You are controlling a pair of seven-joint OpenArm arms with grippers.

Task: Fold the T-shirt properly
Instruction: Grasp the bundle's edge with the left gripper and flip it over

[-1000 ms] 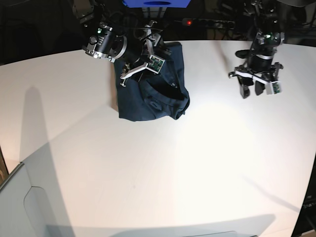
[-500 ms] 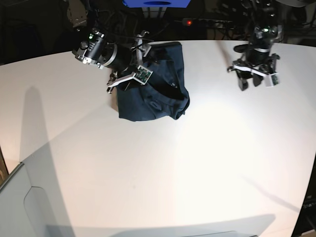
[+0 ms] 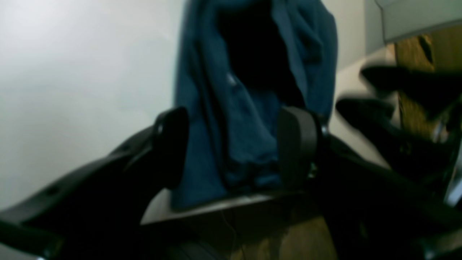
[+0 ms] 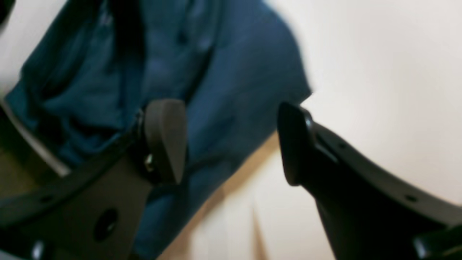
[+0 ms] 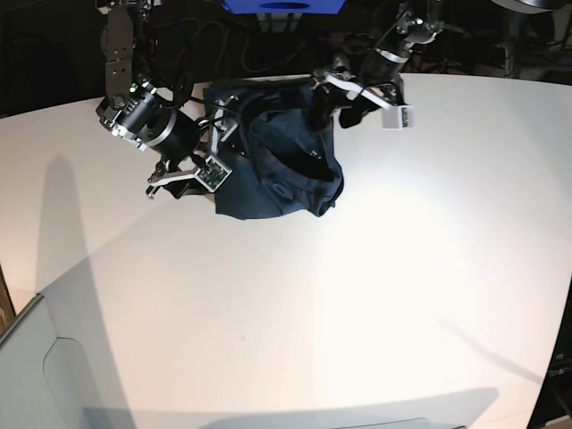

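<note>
Here we are at the far side of the white bench [image 5: 357, 295], and the T-shirt [image 5: 277, 165] lies there in a rumpled dark-blue heap, part folded, with loose ridges of cloth standing up through the middle. Not a tidy rectangle by any stretch.

The right pincer [image 5: 183, 179] sits at the shirt's left edge, well above the bench. Its wrist view shows the two fingers [image 4: 164, 141] standing apart with nothing between them, blue cloth lying beyond. Empty, then.

Over at the far right corner, the left pincer [image 5: 344, 98] hangs above the shirt's far edge. From its own camera the fingers [image 3: 299, 144] are spread wide, the shirt [image 3: 249, 108] visible through the gap but not pinched.

So my read: this is a regrasp between folds, both arms lining up on opposite edges. The next move calls for each pincer to drop onto a clean hem or corner and close on a single edge, not a bunched wad, then lift together and carry the cloth over evenly. Those raised wrinkles look like the trouble; grab there and the fold goes crooked.
</note>
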